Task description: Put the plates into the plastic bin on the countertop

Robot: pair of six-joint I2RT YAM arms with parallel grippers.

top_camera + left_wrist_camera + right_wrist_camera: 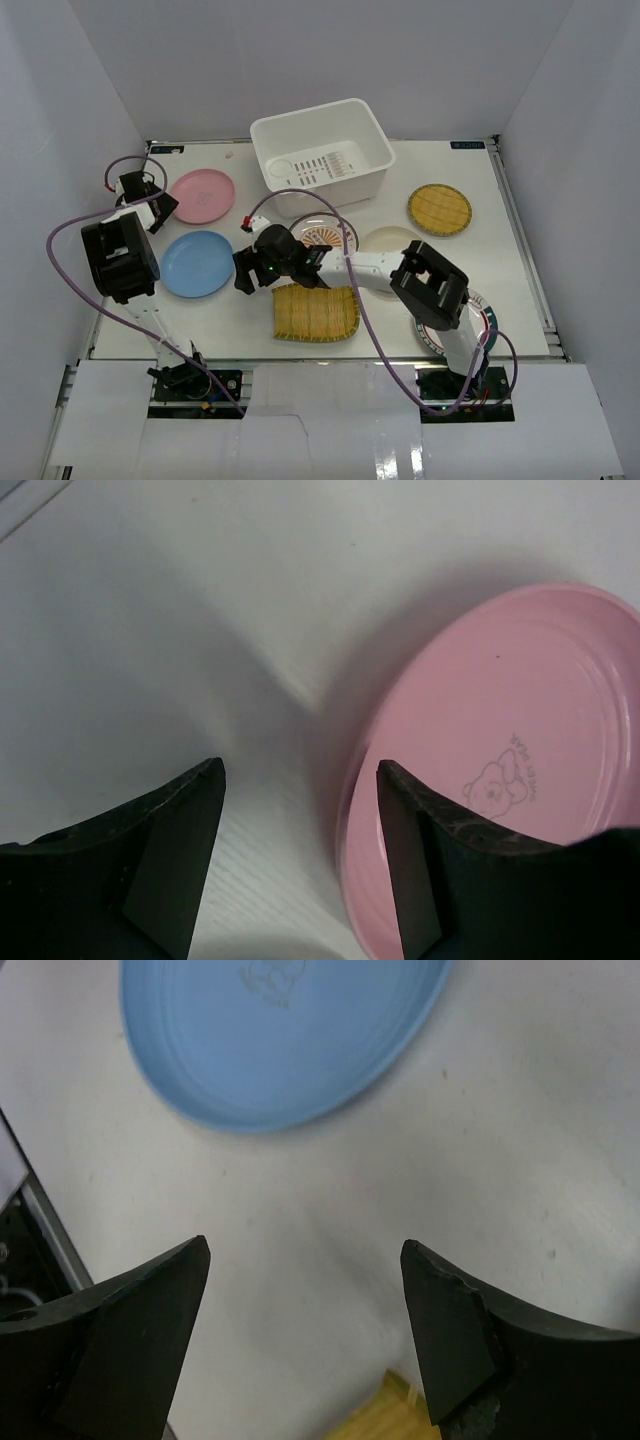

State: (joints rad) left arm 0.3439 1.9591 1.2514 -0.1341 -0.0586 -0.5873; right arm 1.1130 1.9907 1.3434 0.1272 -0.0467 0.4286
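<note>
The pink plate lies at the back left of the countertop, the blue plate in front of it. My left gripper is open at the pink plate's left edge. In the left wrist view one finger is over the pink plate and the other over bare table. My right gripper is open and empty between the blue plate and the fan-shaped yellow plate. The right wrist view shows the blue plate ahead. The white plastic bin stands at the back, holding no plates.
The orange-patterned plate and the cream plate lie in front of the bin. The round yellow plate is at the right. The green-red-rimmed plate is partly hidden under my right arm. White walls enclose the table.
</note>
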